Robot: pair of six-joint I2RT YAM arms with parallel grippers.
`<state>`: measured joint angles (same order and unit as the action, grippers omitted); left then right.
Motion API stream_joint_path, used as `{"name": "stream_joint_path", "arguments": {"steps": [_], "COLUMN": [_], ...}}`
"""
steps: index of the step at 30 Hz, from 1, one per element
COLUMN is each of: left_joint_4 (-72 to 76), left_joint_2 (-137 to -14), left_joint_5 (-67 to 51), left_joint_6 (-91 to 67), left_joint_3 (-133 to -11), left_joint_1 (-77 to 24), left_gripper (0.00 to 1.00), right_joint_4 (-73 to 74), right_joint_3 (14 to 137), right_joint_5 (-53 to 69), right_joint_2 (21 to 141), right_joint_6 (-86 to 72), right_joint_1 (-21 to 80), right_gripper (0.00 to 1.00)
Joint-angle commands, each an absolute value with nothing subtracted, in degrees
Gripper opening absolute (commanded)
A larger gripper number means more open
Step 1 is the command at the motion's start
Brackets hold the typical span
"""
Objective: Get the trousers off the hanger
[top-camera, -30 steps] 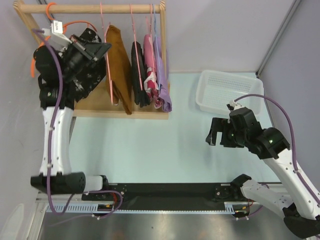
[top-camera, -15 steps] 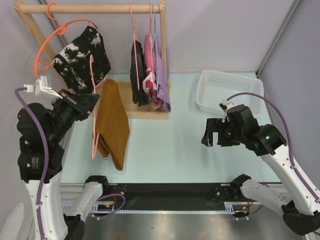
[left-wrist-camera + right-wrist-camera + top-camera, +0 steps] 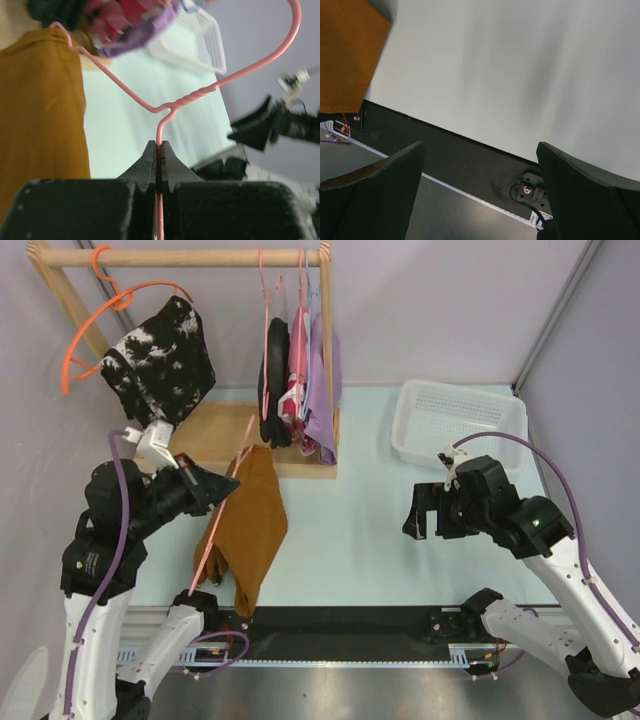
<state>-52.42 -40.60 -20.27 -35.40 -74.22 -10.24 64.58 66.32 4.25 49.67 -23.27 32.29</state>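
The left end effector (image 3: 159, 150) was clamped shut on the neck of the thin pink wire hanger (image 3: 190, 98). Within the last second the hanger had come off the wooden rail (image 3: 190, 257) and been carried down over the pale table (image 3: 350, 530). The rust-brown cloth trousers (image 3: 250, 530) were still draped on it, so pulling them free remained. The right end effector (image 3: 425, 512) waited wide open and empty, well apart.
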Motion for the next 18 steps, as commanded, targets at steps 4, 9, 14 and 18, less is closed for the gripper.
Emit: {"name": "stream_joint_path", "arguments": {"steps": [4, 9, 14, 18], "left_joint_4": [-47.55, -50.62, -51.07, -46.68], "left_joint_2": [-41.93, -40.96, -39.29, -39.20], "left_joint_5": [-34.09, -33.84, -36.20, -42.33], "left_joint_6": [-29.18, -25.49, -21.98, -21.97], "left_joint_3": [-74.53, -75.50, -74.45, -73.13], "left_joint_1": [-18.88, -22.67, -27.59, -29.79], "left_gripper": [0.00, 0.00, 0.00, 0.00], "right_joint_4": [60.65, 59.68, 58.63, 54.68], "right_joint_3": [64.25, 61.79, 60.38, 59.76], "right_joint_5": [8.17, 9.31, 12.47, 18.96], "right_joint_2": [50.19, 50.27, 50.01, 49.13], "right_joint_6": [-22.06, -22.24, -22.15, -21.36], "right_joint_1": [32.43, 32.52, 32.43, 32.69], "right_gripper": [1.00, 1.00, 1.00, 1.00]}}
